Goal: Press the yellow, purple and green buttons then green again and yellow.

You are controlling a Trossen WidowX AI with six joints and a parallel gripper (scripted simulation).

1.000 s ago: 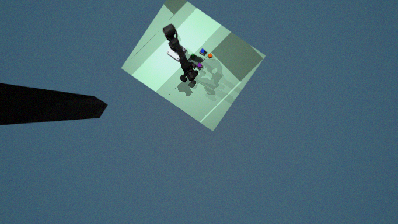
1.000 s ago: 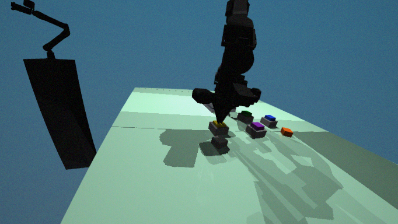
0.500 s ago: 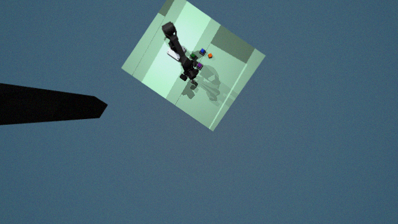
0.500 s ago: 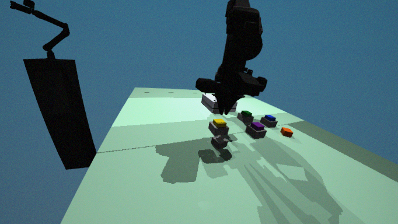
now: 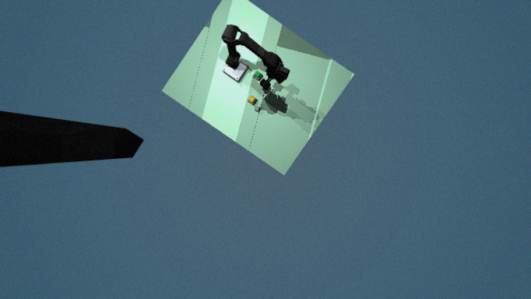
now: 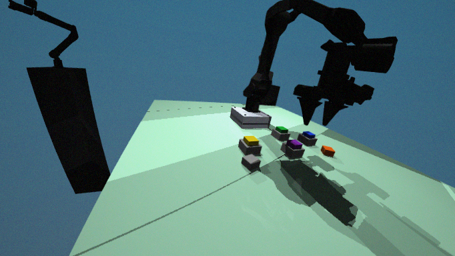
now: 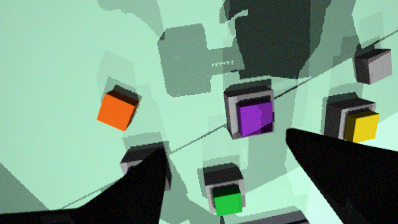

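My gripper point(image 6: 315, 125) point(image 7: 226, 145) is open and empty, high above the table near the purple and blue buttons. The yellow button point(image 5: 252, 100) point(image 6: 251, 140) point(image 7: 365, 127) stands on its grey base, right of the fingers in the wrist view. The purple button point(image 6: 294, 144) point(image 7: 255, 119) shows just beyond the gap between the fingers in the wrist view; in the top view the arm hides it. The green button point(image 5: 258, 74) point(image 6: 281, 129) point(image 7: 228, 201) is at the lower middle of the wrist view. All three caps are raised, and no finger touches them.
The blue button point(image 6: 309, 135) is mostly hidden behind the left finger in the wrist view. An orange block point(image 6: 328, 151) point(image 7: 118, 111) lies beyond it. A grey block point(image 5: 257, 109) point(image 6: 251, 161) point(image 7: 378, 66) lies near the yellow button. The white arm base point(image 5: 235, 72) point(image 6: 255, 123) stands behind the buttons.
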